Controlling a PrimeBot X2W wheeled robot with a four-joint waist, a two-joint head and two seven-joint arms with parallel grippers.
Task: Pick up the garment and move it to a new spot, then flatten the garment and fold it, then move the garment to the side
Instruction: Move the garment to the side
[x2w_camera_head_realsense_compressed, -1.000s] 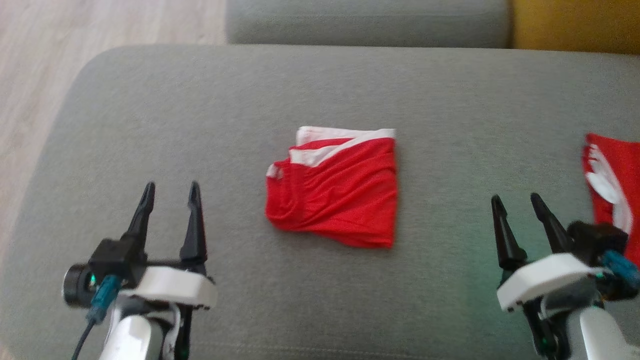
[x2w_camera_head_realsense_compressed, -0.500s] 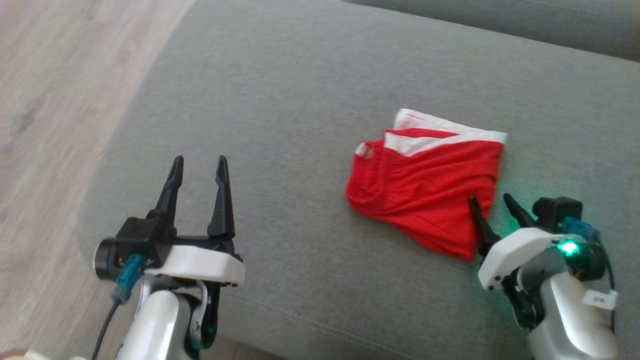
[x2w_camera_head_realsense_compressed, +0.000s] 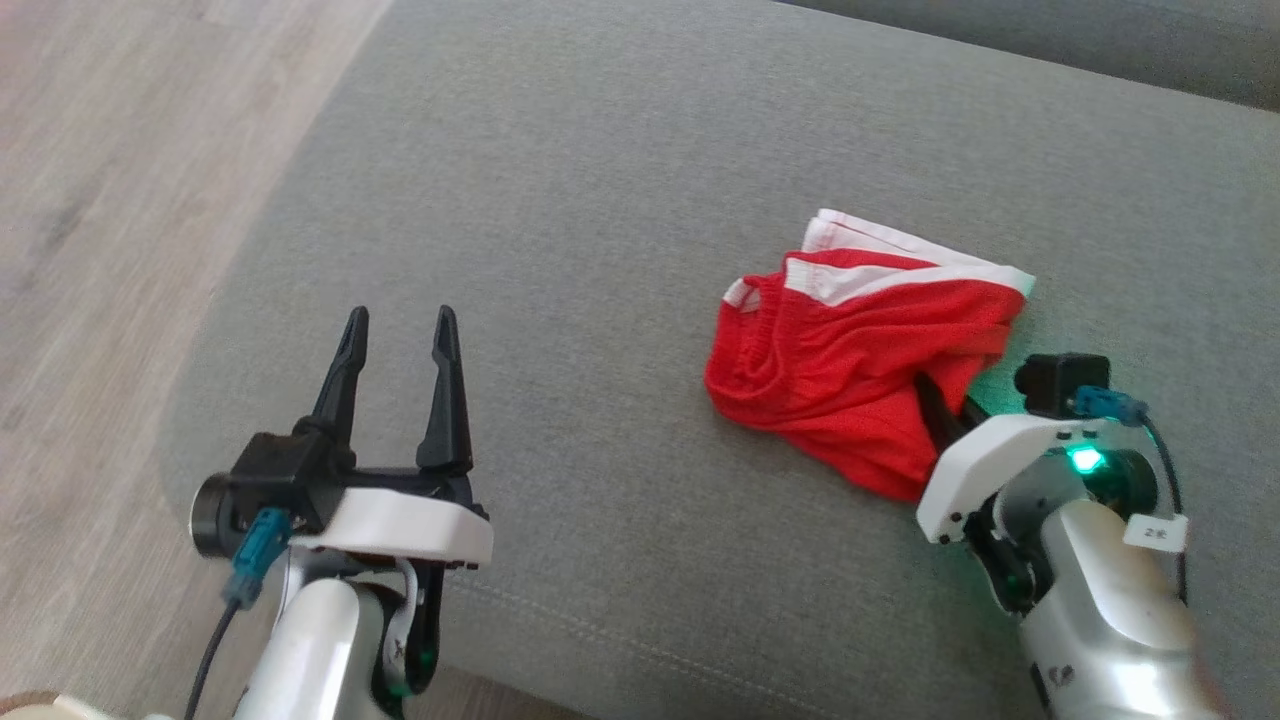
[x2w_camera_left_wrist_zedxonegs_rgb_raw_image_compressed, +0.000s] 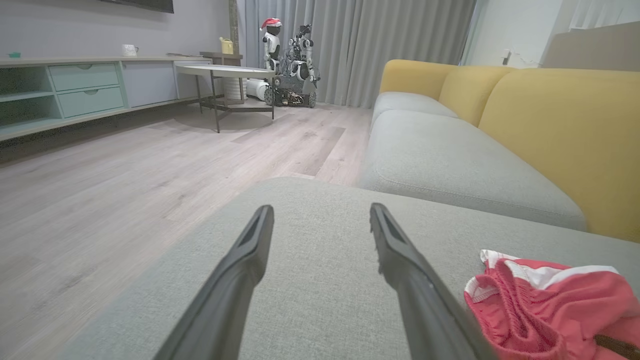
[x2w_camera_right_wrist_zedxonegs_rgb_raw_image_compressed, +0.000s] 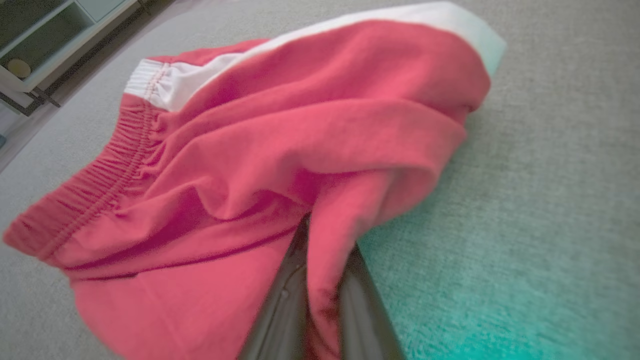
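One red garment (x2w_camera_head_realsense_compressed: 850, 380). Two grippers: left gripper (x2w_camera_head_realsense_compressed: 398, 322), right gripper (x2w_camera_head_realsense_compressed: 942, 405); two dark fingers (x2w_camera_head_realsense_compressed: 445, 400) each. Three grey seat cushions (x2w_camera_left_wrist_zedxonegs_rgb_raw_image_compressed: 450, 170). One round table (x2w_camera_left_wrist_zedxonegs_rgb_raw_image_compressed: 225, 70). Two pale-green drawers (x2w_camera_left_wrist_zedxonegs_rgb_raw_image_compressed: 84, 76).

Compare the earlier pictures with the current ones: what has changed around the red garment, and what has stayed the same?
The right pincer moved forward to the red garment's near edge and shut on it, bunching the fabric there. The left pincer stayed open above the grey cushion, apart from the garment, the rest of which still lies on the cushion.
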